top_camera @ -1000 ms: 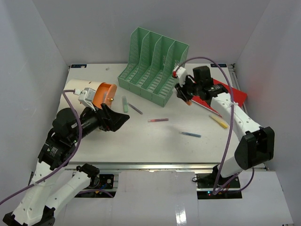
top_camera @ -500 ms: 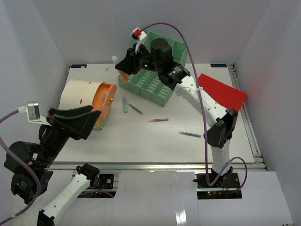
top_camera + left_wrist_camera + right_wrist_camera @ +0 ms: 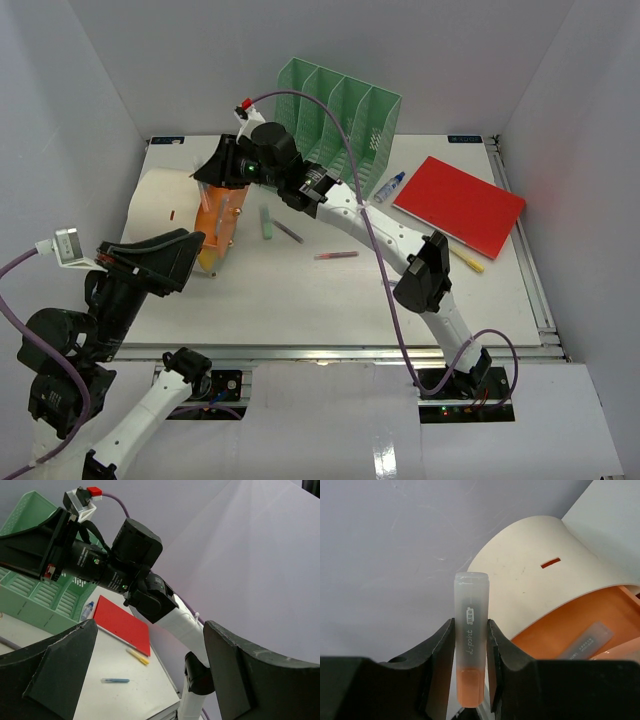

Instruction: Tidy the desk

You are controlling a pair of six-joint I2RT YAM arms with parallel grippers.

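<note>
The white desk point(image 3: 330, 300) carries scattered pens and a cream pen holder point(image 3: 165, 200) lying on its side, its orange inside point(image 3: 222, 225) facing right. My right gripper point(image 3: 213, 172) reaches across the desk to just above that opening. In the right wrist view it point(image 3: 470, 665) is shut on an orange highlighter point(image 3: 470, 630) with a frosted cap, held upright. Beyond it the holder point(image 3: 540, 575) has another marker point(image 3: 585, 640) lying inside. My left gripper point(image 3: 150, 262) hangs raised over the near left edge. Its jaws point(image 3: 150, 675) stand wide open around nothing.
A green file organizer point(image 3: 335, 120) stands at the back. A red notebook point(image 3: 460, 205) lies at the right with a blue-capped marker point(image 3: 388, 187) and a yellow pen point(image 3: 465, 260) beside it. A green highlighter point(image 3: 266, 222), grey pen point(image 3: 288, 232), pink pen point(image 3: 336, 256) and blue pen point(image 3: 115, 680) lie mid-desk.
My right arm has swung from beside the red notebook, past the organizer, to the pen holder, carrying the highlighter. My left arm has pulled back from the holder and risen.
</note>
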